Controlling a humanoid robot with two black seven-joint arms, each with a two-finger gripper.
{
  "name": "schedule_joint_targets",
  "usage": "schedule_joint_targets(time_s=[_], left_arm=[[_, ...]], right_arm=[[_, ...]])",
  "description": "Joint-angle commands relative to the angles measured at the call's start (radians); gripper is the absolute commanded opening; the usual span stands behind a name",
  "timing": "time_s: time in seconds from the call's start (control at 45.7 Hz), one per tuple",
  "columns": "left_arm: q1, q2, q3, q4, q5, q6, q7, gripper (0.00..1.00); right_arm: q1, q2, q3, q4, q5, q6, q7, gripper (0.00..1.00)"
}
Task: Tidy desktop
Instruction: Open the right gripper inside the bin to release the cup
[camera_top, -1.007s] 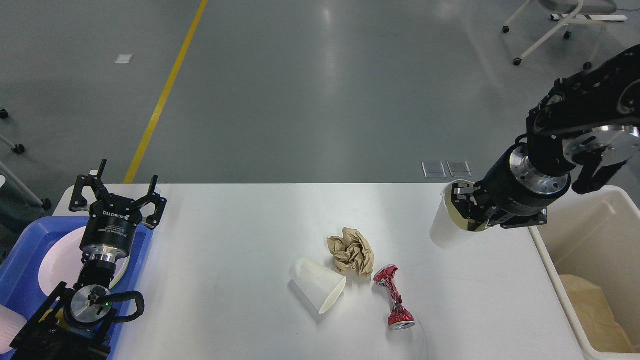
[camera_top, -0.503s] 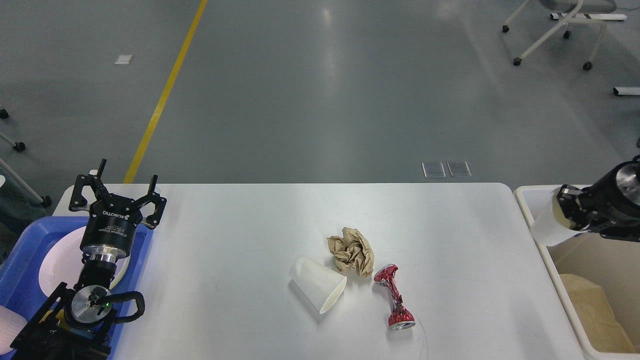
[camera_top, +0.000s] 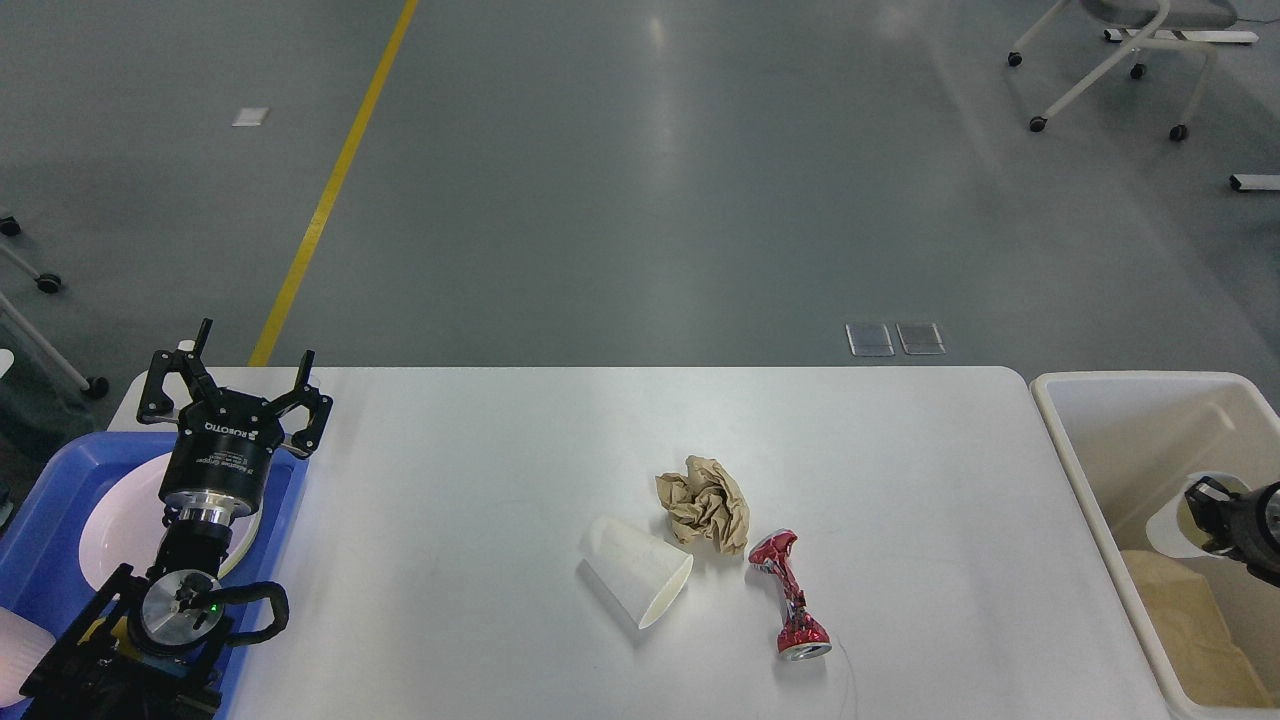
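- The desktop (camera_top: 480, 480), a wide white tabletop with rounded corners, fills the lower middle of the head view between a blue tray (camera_top: 40, 500) at its left end and a cream bin (camera_top: 1100, 400) at its right; its surface looks smooth and mostly bare.
- Three pieces of litter sit together near its front centre: a white paper cup (camera_top: 637, 570) tipped on its side, a crumpled brown paper ball (camera_top: 705, 503) just beside it, and a crushed red can (camera_top: 790, 595) lying nearby.
- The right gripper (camera_top: 1215, 510) is low inside the bin, closed around another white cup (camera_top: 1175, 515); judged from this, the step in hand is dropping that cup into the bin.
- The next move calls for letting the cup go, then reaching across for the remaining litter.
- The left gripper (camera_top: 235, 385) hangs over the tray's far edge, fingers spread and holding nothing; a white plate (camera_top: 120, 520) rests in the tray beneath the arm.
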Motion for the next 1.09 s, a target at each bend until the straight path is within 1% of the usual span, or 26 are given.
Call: schedule_joint_targets(time_s=[0.0,0.109,0.241,0.35,0.438,0.525,0.722,0.744,0.788,0.81,0.832,0.854,0.875,0.919,1.072], left_arm=[[0.0,0.0,0.0,0.0,0.0,0.0,0.0,0.96],[0.0,0.0,0.0,0.0,0.0,0.0,0.001,0.96],[0.0,0.0,0.0,0.0,0.0,0.0,0.0,0.96],[0.0,0.0,0.0,0.0,0.0,0.0,0.0,0.96],[0.0,0.0,0.0,0.0,0.0,0.0,0.0,0.96],[0.0,0.0,0.0,0.0,0.0,0.0,0.0,0.96],[0.0,0.0,0.0,0.0,0.0,0.0,0.0,0.96],[0.0,0.0,0.0,0.0,0.0,0.0,0.001,0.96],[0.0,0.0,0.0,0.0,0.0,0.0,0.0,0.96],[0.0,0.0,0.0,0.0,0.0,0.0,0.0,0.96],[0.0,0.0,0.0,0.0,0.0,0.0,0.001,0.96],[0.0,0.0,0.0,0.0,0.0,0.0,0.001,0.96],[0.0,0.0,0.0,0.0,0.0,0.0,0.0,0.96],[0.0,0.0,0.0,0.0,0.0,0.0,0.001,0.96],[0.0,0.0,0.0,0.0,0.0,0.0,0.001,0.96]], right_arm=[[-0.181,0.098,0.076,-0.185,-0.002,-0.081,-0.011,0.0],[-0.268,0.159,0.08,-0.247,-0.004,-0.164,-0.012,0.0],[-0.307,0.189,0.092,-0.254,-0.002,-0.266,-0.014,0.0],[-0.325,0.218,0.09,-0.256,-0.004,-0.326,-0.02,0.0],[-0.331,0.222,0.092,-0.256,-0.004,-0.342,-0.041,0.0],[-0.331,0.222,0.093,-0.256,-0.004,-0.346,-0.051,0.0],[-0.339,0.224,0.093,-0.256,-0.002,-0.365,-0.054,0.0],[-0.343,0.224,0.093,-0.256,0.0,-0.375,-0.054,0.08],[-0.348,0.224,0.093,-0.256,0.0,-0.418,-0.054,0.49],[-0.351,0.224,0.093,-0.256,0.0,-0.446,-0.052,0.66],[-0.351,0.224,0.092,-0.254,-0.002,-0.476,-0.052,0.81],[-0.353,0.224,0.092,-0.253,-0.002,-0.5,-0.051,0.93],[-0.353,0.224,0.092,-0.251,-0.002,-0.516,-0.051,1.0],[-0.353,0.227,0.092,-0.244,-0.004,-0.535,-0.051,1.0],[-0.353,0.244,0.092,-0.239,-0.002,-0.534,-0.048,1.0]])
